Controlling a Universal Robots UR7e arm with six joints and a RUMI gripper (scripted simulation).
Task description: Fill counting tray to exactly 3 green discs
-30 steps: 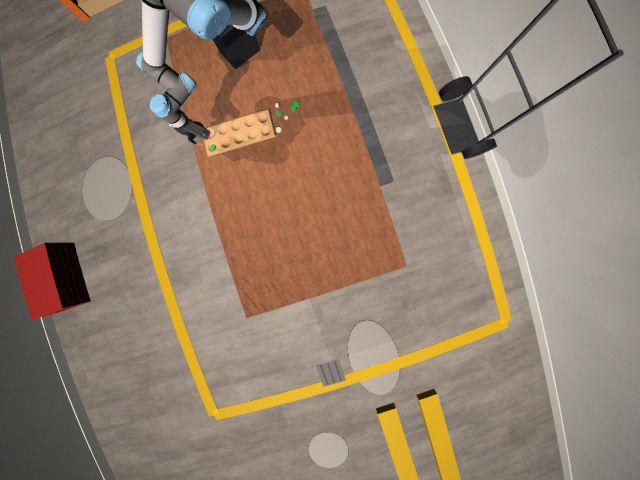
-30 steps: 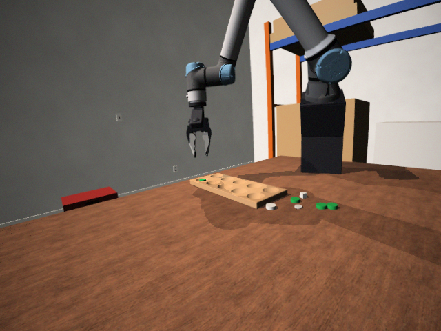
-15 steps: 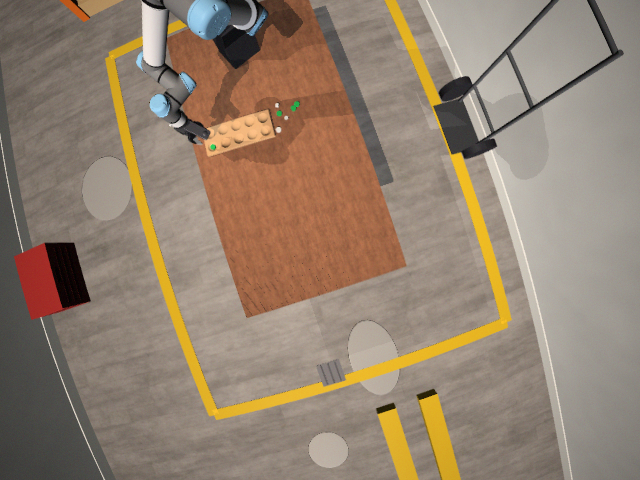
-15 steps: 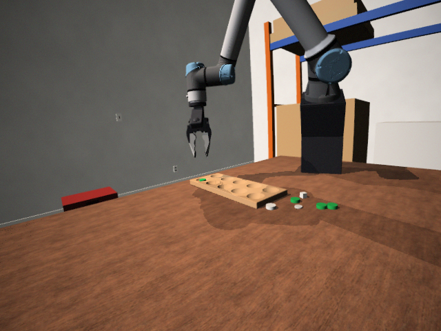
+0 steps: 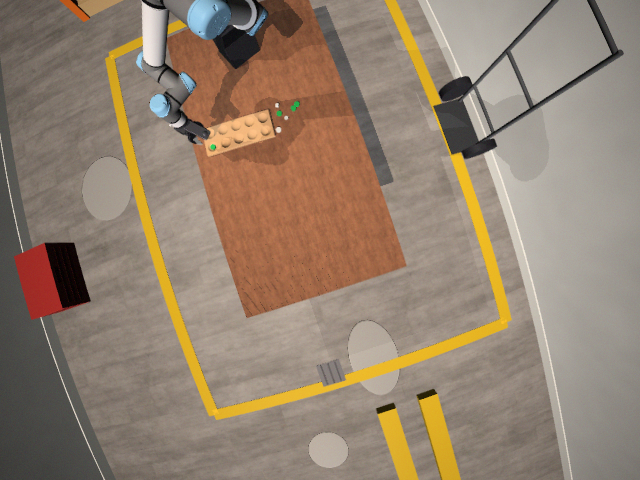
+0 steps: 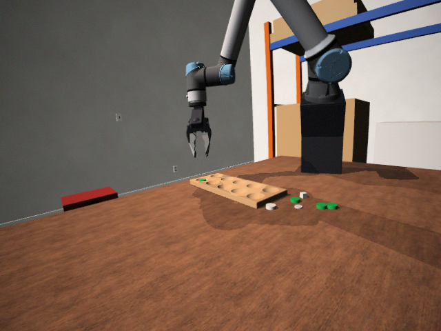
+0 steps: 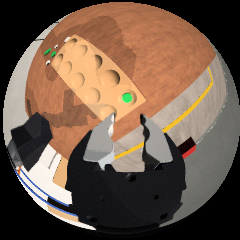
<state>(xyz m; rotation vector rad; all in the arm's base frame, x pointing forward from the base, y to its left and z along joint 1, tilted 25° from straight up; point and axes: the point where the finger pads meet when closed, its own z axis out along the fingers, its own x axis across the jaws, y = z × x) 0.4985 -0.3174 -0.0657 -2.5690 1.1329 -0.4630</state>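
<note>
Loose green discs: three on the desk [image 5: 310, 206] [image 6: 178, 256] [image 7: 160, 35] beyond the tray's end, two touching.
White pieces: three, near those discs.
Counting tray [image 5: 267, 116] [image 6: 231, 195] [image 7: 131, 89]: flat on the desk, one green disc [image 5: 212, 147] [image 6: 202, 179] [image 7: 127, 98] in a corner pocket.
Pincer [image 5: 202, 138] [image 6: 200, 156] [image 7: 127, 114]: partly open, gripping nothing, above the tray's far end.

No visible change between the earlier pictures and now, top or exterior view. Any shift over that stretch is too small to make out. Wrist view: no earlier picture to compare, can't tell.
</note>
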